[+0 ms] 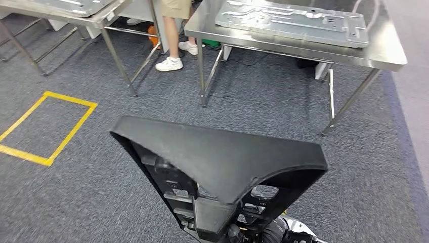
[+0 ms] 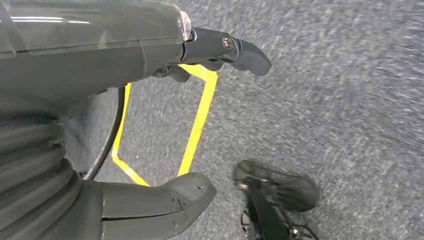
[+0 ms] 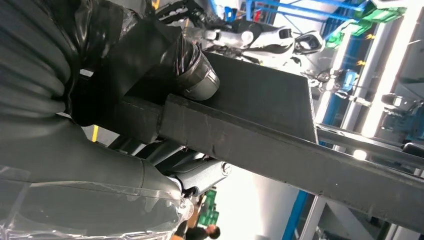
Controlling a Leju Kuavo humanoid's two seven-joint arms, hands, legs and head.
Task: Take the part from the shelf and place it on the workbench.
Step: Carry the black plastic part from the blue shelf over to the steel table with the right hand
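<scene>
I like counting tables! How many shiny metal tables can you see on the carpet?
2. One table stands ahead on the right, carrying a grey metal panel. The other table is ahead on the left, also with a panel on top. Both run past the picture's edge, so more may be hidden.

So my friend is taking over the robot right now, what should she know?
Right hand grips the black part, carried in front of the body over the carpet.
Left hand is open, holding nothing, hanging over the floor near a yellow tape square.
Done: part is off the shelf.
Left: walk to the steel workbench ahead, which already carries a grey metal plate, and set the part down. A person stands behind the tables.
</scene>
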